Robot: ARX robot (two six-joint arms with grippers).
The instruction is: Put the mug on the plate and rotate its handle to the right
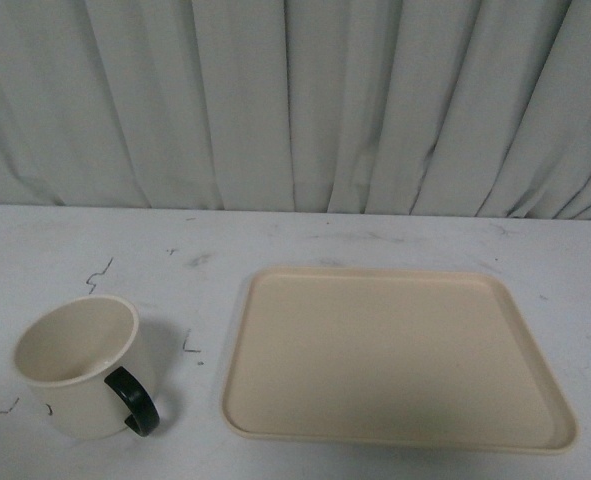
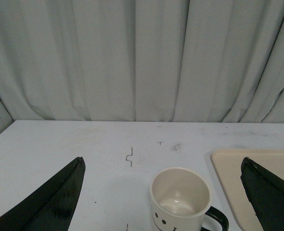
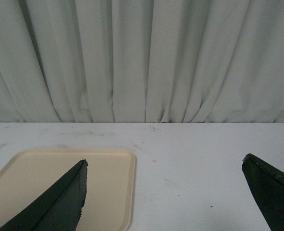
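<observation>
Black tapered jaws, matte, pointed tips

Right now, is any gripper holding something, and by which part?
Nothing is held. The left gripper and right gripper are open and empty; the mug stands untouched.

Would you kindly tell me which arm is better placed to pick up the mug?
Left, I would judge. The mug stands on the table left of the plate, and it lies right ahead of the open left gripper. The right gripper, also open, faces only the plate.
</observation>
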